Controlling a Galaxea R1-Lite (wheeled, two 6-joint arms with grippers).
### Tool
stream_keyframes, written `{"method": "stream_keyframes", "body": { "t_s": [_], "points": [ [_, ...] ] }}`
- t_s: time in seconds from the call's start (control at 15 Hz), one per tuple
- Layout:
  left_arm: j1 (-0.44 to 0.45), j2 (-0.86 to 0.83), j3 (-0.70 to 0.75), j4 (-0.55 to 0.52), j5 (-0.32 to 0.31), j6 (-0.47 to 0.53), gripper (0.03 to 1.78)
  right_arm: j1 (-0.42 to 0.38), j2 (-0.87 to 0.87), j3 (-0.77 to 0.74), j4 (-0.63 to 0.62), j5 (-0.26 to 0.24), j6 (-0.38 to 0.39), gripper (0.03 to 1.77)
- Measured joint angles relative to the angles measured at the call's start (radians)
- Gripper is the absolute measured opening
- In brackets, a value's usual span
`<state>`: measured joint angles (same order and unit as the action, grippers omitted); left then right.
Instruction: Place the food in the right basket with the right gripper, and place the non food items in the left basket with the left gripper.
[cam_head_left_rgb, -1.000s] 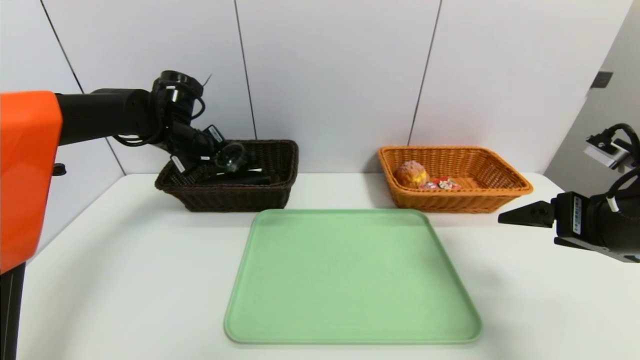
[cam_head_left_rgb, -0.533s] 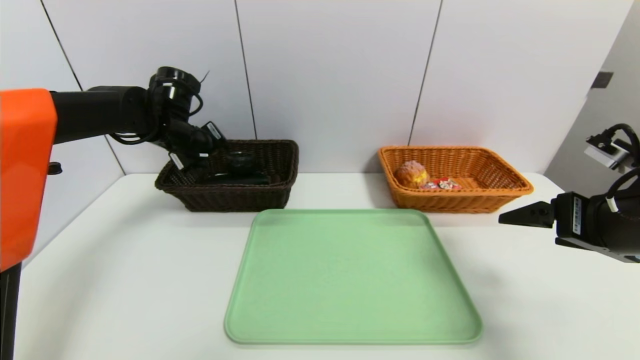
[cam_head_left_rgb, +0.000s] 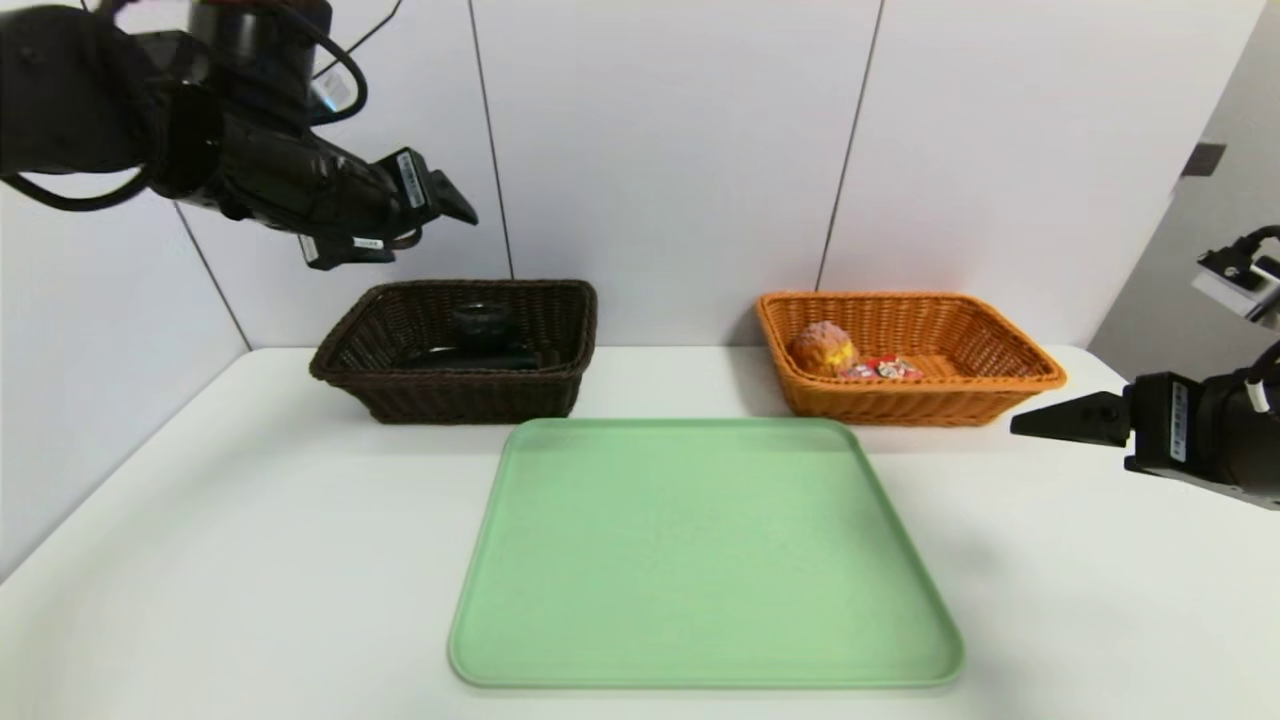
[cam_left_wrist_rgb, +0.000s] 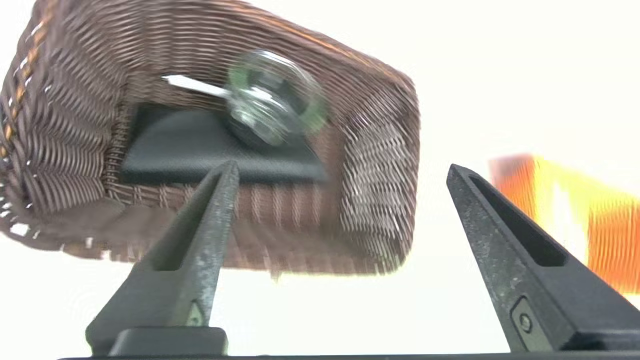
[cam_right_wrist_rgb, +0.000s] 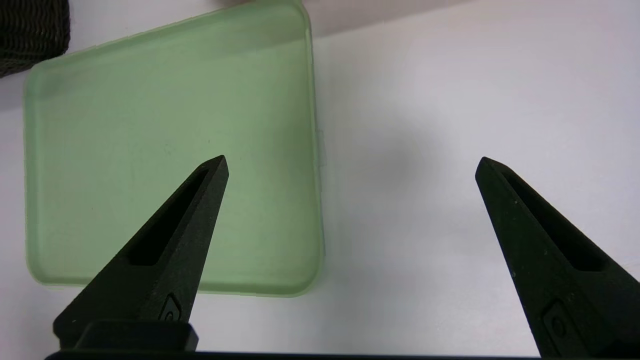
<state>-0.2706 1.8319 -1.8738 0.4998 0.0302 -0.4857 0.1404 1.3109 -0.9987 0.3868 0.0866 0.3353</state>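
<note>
The left gripper's empty jaws gape above the dark wicker basket, where the clear round glass cup lies below them with the smooth black pouch; the right gripper hangs wide over the tabletop

I see a woven dark brown basket, a woven orange one, a pale green tray, a white tabletop and my black claw.

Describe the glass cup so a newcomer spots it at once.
Find the dark basket, beyond the green tray and to its left. Inside, a flat black pouch lies beside a thin white pen. The cup is the only round, see-through thing there.
</note>
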Motion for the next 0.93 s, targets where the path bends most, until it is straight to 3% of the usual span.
{"method": "stream_keyframes", "body": {
  "t_s": [0.13,0.27,0.4,0.6,0.93],
  "points": [
    [-0.057,-0.120,0.101,-0.001,0.006,0.110,1.55,0.007,-0.030,0.004,-0.001,0.017,-0.107,1.71],
    [-0.112,-0.249,0.225,-0.006,0.039,0.156,1.58,0.012,-0.062,0.008,-0.007,0.037,-0.229,1.71],
    [-0.130,-0.373,0.372,-0.023,0.132,0.163,1.61,0.016,-0.103,0.010,-0.033,0.021,-0.293,1.71],
    [-0.003,-0.557,0.540,-0.076,0.244,0.171,1.64,0.007,-0.195,0.027,-0.043,-0.060,-0.293,1.71],
    [0.193,-0.924,0.839,-0.091,0.261,0.176,1.67,-0.072,-0.464,0.204,-0.044,-0.094,-0.292,1.71]
  ]
}}
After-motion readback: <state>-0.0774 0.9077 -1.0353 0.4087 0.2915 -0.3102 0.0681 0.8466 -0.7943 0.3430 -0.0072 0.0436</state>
